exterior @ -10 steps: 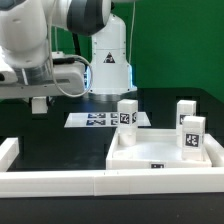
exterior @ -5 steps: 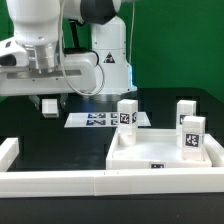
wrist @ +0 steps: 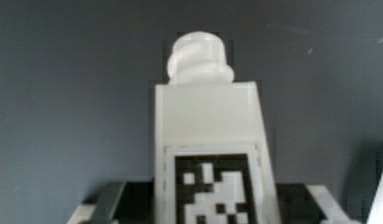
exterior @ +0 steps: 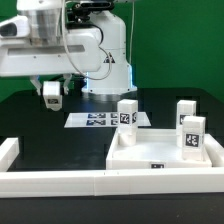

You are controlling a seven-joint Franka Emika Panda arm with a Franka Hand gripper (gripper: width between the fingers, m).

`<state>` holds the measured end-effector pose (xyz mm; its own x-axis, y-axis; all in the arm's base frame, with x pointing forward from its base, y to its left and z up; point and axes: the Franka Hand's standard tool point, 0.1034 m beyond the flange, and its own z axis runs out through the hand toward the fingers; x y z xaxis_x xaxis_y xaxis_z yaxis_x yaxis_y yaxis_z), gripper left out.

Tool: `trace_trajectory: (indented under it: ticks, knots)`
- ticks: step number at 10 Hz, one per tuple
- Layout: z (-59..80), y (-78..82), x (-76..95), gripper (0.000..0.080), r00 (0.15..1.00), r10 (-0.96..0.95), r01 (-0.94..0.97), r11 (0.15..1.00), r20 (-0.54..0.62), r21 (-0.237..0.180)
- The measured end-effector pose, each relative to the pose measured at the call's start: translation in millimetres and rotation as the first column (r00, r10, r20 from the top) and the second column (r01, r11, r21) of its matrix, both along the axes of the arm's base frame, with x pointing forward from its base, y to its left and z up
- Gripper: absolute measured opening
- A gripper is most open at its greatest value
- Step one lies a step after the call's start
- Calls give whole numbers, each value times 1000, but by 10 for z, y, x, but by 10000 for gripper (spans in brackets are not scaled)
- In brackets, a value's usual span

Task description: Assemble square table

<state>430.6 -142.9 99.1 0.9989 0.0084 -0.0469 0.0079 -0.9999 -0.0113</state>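
The white square slab [exterior: 160, 156] lies rimmed face up at the exterior view's right, against the front rail. Three white tagged posts stand on it: one at the back left [exterior: 127, 114], one at the back right [exterior: 186, 111], one at the right [exterior: 192, 135]. My gripper [exterior: 51, 93] hangs above the table at the exterior view's left, well clear of the slab. It is shut on a fourth white post [wrist: 209, 115] whose tag and screw tip show in the wrist view, between the fingers [wrist: 126, 196] of the gripper [wrist: 209, 205].
The marker board [exterior: 92, 120] lies flat behind the slab. A long white rail [exterior: 80, 182] edges the front of the black table, with a side rail running back at the left [exterior: 8, 150]. The arm's white base [exterior: 108, 65] stands at the back.
The arm has swung to the exterior view's right and lifted a little. The wrist has turned, so the held post's tagged face now shows at the gripper.
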Motion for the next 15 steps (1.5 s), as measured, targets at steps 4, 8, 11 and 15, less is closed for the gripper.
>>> trace_trajectory:
  ticks: [4, 8, 11, 15]
  knots:
    - [0, -193, -14, 290, 976, 22, -2, 995, 215, -96]
    - [462, 252, 331, 290, 916, 12, 28, 995, 402, -94]
    - [1139, 904, 710, 290, 818, -53, 76, 997, 573, -16]
    - [1420, 1245, 838, 290, 742, -53, 78, 997, 668, -7]
